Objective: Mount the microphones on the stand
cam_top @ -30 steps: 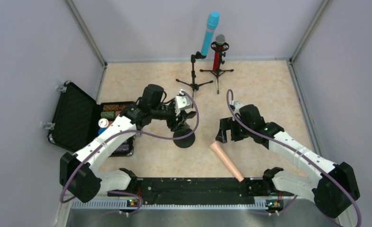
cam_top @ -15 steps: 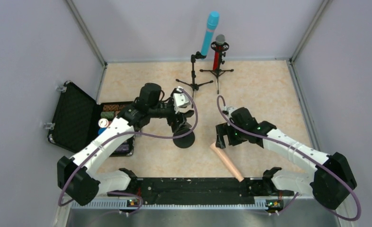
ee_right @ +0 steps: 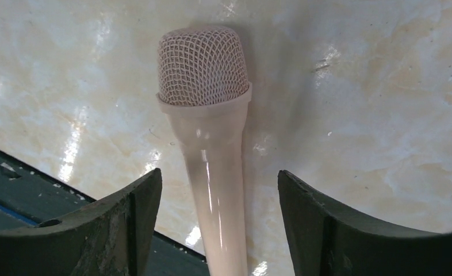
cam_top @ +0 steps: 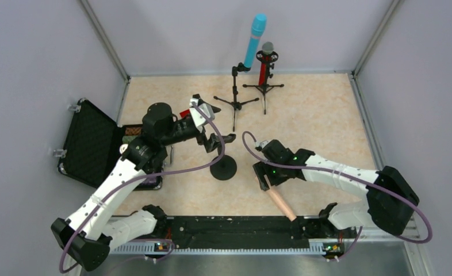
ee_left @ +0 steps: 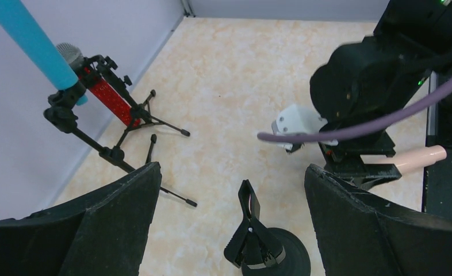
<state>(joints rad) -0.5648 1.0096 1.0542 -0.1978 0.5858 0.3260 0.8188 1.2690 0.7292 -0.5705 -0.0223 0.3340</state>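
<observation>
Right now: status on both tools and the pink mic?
Left tool open, empty, by the clip stand. Right tool open, straddling peach-pink microphone, flat on table, not gripped. Cyan-blue microphone, red microphone mounted at rear. Left tool may crowd the stand.

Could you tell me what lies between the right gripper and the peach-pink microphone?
Only bare table: in the right wrist view, the right gripper straddles the peach-pink microphone with gaps both sides.

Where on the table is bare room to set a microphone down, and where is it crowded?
Free: back right, between the red mic's tripod and the right wall; back left, between the case and the blue mic's tripod. Crowded: the middle, around the round stand and pink mic.
</observation>
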